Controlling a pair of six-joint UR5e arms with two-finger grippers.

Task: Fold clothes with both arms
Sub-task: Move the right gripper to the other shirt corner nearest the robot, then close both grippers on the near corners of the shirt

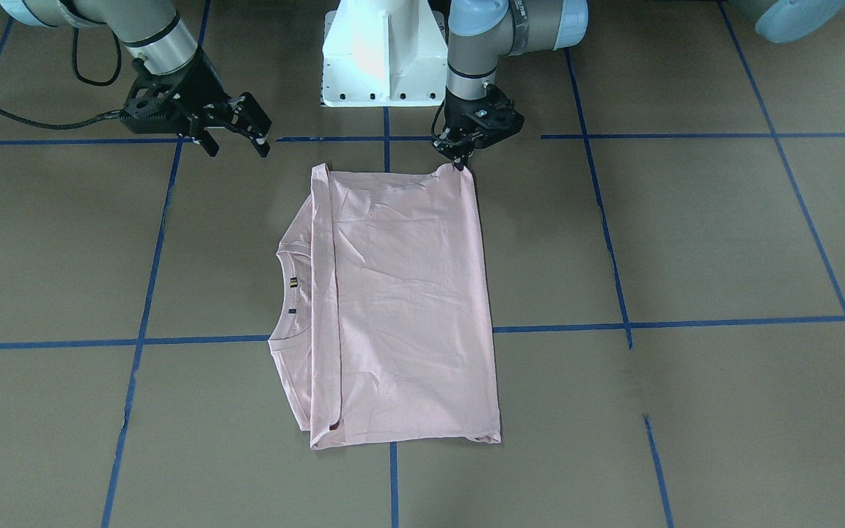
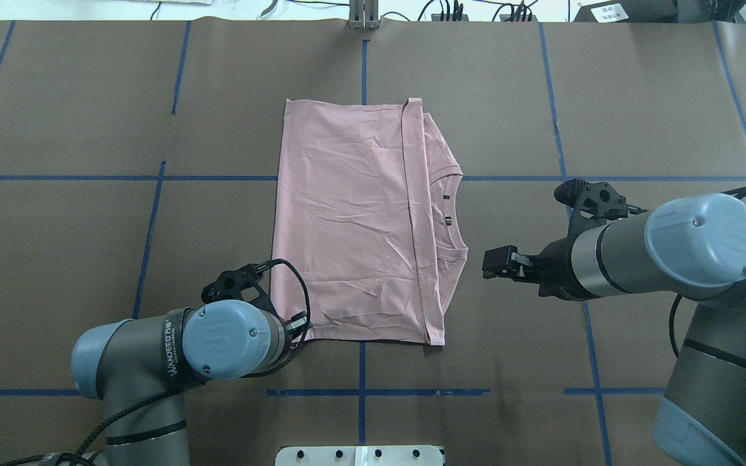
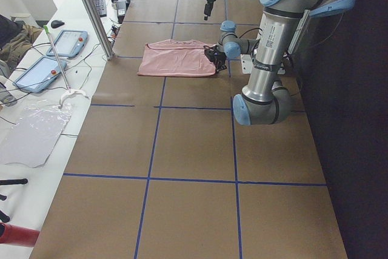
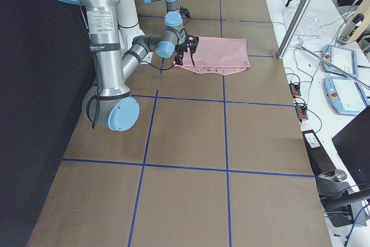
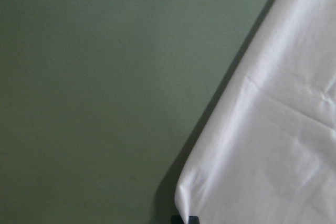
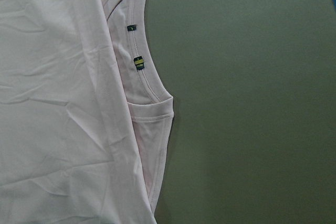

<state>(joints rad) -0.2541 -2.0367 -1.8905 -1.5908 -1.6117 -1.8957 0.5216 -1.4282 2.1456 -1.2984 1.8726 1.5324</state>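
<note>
The pale pink T-shirt [image 1: 408,293] lies flat on the brown table, folded into a rectangle, also in the overhead view [image 2: 347,220]. Its ribbed collar [image 2: 454,213] and small tags [image 6: 138,62] stick out on my right side. No print shows. My left gripper [image 1: 460,163] points down, shut on the shirt's near corner on my left, which is slightly raised; the cloth fills the right part of the left wrist view [image 5: 273,129]. My right gripper [image 1: 239,143] is open and empty, well above the table beside the collar [image 2: 488,264], apart from the cloth.
The white pedestal base [image 1: 386,51] stands behind the shirt's near edge. Blue tape lines [image 1: 686,323] grid the brown table. A side bench with tablets [image 3: 60,43] and an aluminium post [image 3: 91,10] runs along the far edge.
</note>
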